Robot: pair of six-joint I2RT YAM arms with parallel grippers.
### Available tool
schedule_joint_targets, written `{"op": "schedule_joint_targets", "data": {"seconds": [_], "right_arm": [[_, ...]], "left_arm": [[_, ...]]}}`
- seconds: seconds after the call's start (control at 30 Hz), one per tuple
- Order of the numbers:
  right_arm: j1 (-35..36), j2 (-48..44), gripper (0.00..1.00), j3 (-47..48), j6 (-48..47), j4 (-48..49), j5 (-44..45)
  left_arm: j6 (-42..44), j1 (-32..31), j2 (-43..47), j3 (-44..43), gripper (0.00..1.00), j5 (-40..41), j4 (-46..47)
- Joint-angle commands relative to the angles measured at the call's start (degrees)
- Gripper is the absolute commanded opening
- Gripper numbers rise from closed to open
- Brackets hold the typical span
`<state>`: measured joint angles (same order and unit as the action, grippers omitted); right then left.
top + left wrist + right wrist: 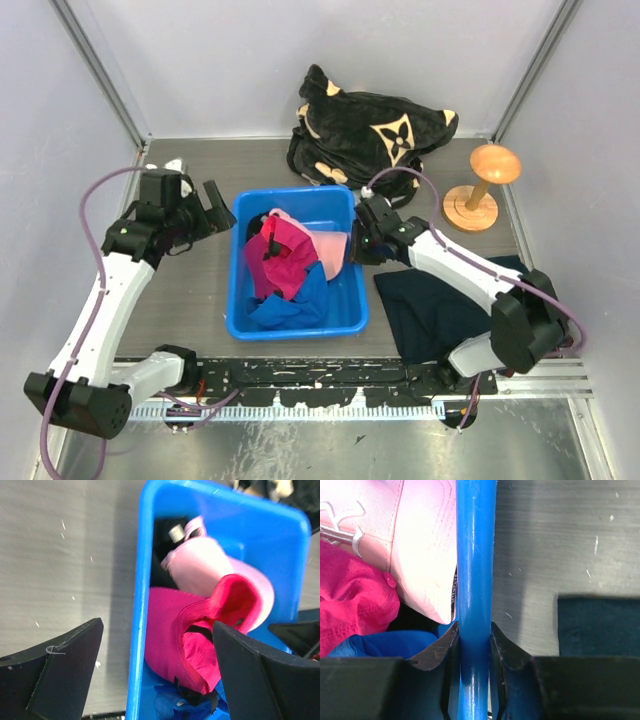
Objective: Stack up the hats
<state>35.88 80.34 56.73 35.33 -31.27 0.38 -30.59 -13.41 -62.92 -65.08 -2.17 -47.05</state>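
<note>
A blue bin (350,310) holds the caps in a pile: magenta cap (280,255) on top, light pink cap (328,243) to its right, royal blue cap (290,305) beneath, black cap (257,228) mostly hidden at the back left. My right gripper (357,243) is shut on the bin's right rim (474,580), one finger inside, one outside. My left gripper (212,210) is open and empty, just left of the bin; its view shows the magenta cap (175,630), pink cap (200,565) and bin rim (140,605).
A big black plush bundle with tan flower marks (365,135) lies behind the bin. A wooden stand (478,195) is at the back right. A flat dark navy cloth (435,310) lies right of the bin, under the right arm.
</note>
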Motion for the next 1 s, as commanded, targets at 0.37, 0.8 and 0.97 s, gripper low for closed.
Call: {"op": "schedule_joint_targets", "data": {"seconds": [0.37, 0.8, 0.97], "right_arm": [[5.19, 43.6, 0.12, 53.44, 3.46, 2.98, -0.56], [1.85, 58.23, 0.51, 69.89, 4.99, 16.11, -2.27], [-0.24, 42.72, 0.61, 53.4, 2.38, 26.42, -0.37]], "left_arm": [[1.71, -0.15, -4.15, -20.4, 0.98, 16.17, -16.16], [-2.37, -0.13, -2.22, -14.63, 0.98, 14.65, -15.86], [-8.35, -0.17, 1.99, -7.15, 0.83, 11.63, -18.59]]}}
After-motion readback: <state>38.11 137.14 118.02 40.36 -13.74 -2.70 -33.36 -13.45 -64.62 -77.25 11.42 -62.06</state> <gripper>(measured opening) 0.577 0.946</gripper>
